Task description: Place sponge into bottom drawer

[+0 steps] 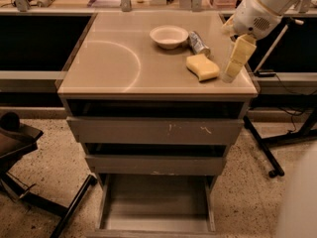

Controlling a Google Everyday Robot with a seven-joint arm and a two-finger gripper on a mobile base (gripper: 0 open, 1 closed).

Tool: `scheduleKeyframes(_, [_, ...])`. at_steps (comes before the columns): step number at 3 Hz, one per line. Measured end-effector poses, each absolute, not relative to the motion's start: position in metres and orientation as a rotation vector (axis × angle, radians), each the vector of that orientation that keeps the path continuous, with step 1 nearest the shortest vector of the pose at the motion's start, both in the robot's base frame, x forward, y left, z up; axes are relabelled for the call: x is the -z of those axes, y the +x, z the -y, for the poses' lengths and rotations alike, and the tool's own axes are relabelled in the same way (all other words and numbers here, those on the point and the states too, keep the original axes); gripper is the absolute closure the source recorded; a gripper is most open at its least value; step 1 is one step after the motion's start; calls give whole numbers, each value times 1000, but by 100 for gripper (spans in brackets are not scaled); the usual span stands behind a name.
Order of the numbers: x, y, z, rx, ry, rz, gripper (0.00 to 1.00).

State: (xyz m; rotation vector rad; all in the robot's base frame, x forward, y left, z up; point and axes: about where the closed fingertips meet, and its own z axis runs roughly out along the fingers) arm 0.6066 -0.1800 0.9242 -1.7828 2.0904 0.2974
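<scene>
- Camera view, far left: a black chair base (22, 155) stands on the speckled floor beside the cabinet.
- Cabinet centre: the tan surface (109, 58) carries three items, all grouped in its right half.
- White bowl (169, 36): upright, toward the rear of the surface.
- Silver can (198, 42): lying on its side, just right of the bowl.
- Sponge (202, 67): pale yellow, lying flat on the surface in front of the can, near the right edge. It is not in any drawer.
- Upper drawers: top drawer (155, 130) and middle drawer (156, 164) are each pulled out slightly.
- Bottom drawer (156, 202): pulled out furthest, with its grey floor exposed.
- Pincer (230, 73): pointing down over the right front corner of the surface, just right of the sponge. Contact with the sponge is not apparent. It is released, not clenched.
</scene>
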Motion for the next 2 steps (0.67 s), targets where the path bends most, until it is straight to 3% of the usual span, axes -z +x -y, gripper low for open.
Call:
scheduleKeyframes(1, [-898,656,170,-442,-1680,-2075,0])
scheduleKeyframes(2, [-868,705,170,-468,-1580,-2089,0])
